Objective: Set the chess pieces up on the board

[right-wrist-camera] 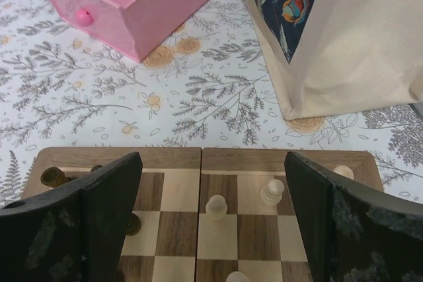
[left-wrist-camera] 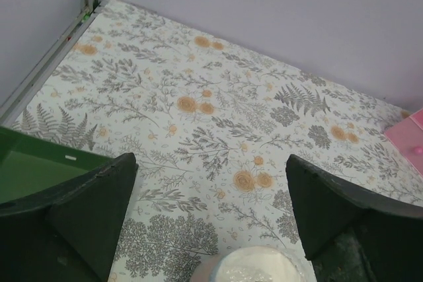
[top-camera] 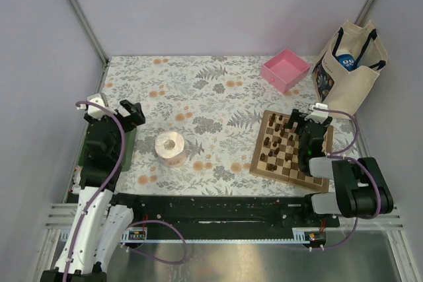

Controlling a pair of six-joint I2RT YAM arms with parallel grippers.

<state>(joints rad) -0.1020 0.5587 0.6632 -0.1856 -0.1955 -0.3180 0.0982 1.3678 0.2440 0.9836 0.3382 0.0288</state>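
Note:
The chequered wooden board lies at the right of the table with small dark and pale chess pieces scattered on it. My right gripper hovers over the board's far right part, open and empty. In the right wrist view its fingers flank pale pieces near the board's far edge, and a dark piece stands at the left border. My left gripper is at the far left, open and empty, its fingers spread above the tablecloth.
A pink square tray sits behind the board and a canvas tote bag stands at its right. A roll of tape lies between the arms, seen also as the roll under the left gripper. A green object lies at the left edge.

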